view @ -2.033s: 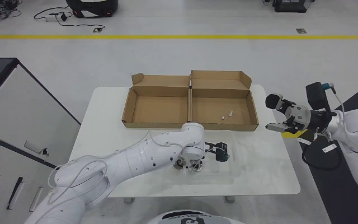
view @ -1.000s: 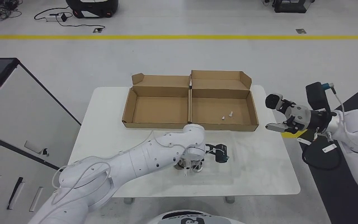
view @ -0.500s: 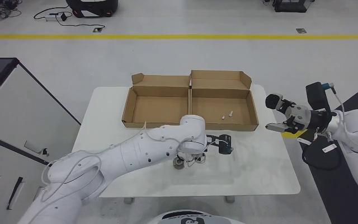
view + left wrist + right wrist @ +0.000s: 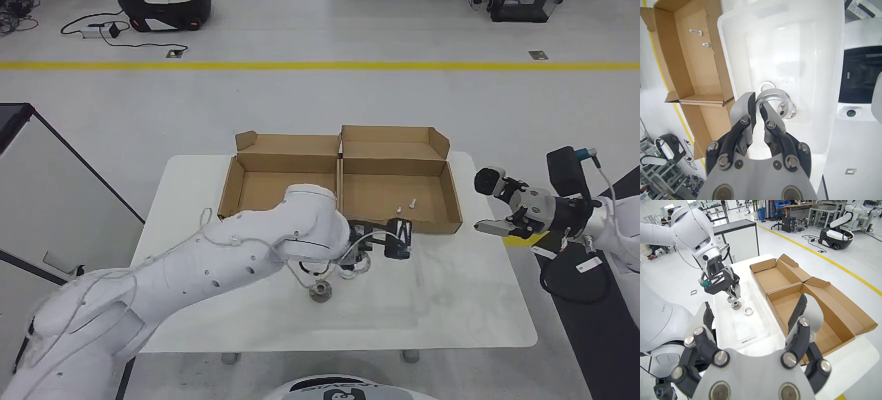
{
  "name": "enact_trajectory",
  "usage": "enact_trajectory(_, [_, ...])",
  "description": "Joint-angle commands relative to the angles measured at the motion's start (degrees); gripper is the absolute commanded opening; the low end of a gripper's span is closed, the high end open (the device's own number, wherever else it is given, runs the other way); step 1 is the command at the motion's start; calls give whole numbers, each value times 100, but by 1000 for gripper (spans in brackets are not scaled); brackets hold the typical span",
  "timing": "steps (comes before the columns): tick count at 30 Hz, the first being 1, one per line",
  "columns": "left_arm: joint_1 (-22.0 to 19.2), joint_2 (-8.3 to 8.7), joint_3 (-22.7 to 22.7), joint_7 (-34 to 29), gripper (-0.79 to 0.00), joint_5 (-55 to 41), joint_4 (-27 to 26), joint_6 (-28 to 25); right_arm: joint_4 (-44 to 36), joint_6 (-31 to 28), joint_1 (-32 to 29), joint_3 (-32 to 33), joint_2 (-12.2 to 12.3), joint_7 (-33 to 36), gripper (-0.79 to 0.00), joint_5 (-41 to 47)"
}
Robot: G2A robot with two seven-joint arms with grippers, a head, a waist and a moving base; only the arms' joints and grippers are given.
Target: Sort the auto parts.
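Pinching the wall of a metal collar [image 4: 772, 96], the left gripper [image 4: 758, 106] has one finger inside the bore and one outside, a hold that suits a ring. The collar hangs clear of the shallow tray [image 4: 821, 94], just near of the two cardboard boxes. Below it, a flanged hub [image 4: 736, 305] and a small ring [image 4: 748, 311] lie on the tray floor. Two bolts [image 4: 405, 207] lie in the right box [image 4: 370, 200], so fasteners seem to belong there, and the collar probably goes to the left box [image 4: 285, 195]. The right gripper [image 4: 755, 313] hangs with jaws wide open, holding nothing, off the right edge of the table [image 4: 470, 300], likely to keep out of the working arm's way.
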Motion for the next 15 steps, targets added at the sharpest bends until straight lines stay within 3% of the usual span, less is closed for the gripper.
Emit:
enact_trajectory(1, [126,136,-273,311,-785,-7,13,-305,0,0,0,0,0,0,0,-1])
enact_trajectory(8, [849,535,-1256,1969,-785,57,317,-1567,0,0,0,0,0,0,0,-1])
enact_trajectory(15, [1556,755,-2098,4077,-785,534,638,-2623,0,0,0,0,0,0,0,-1])
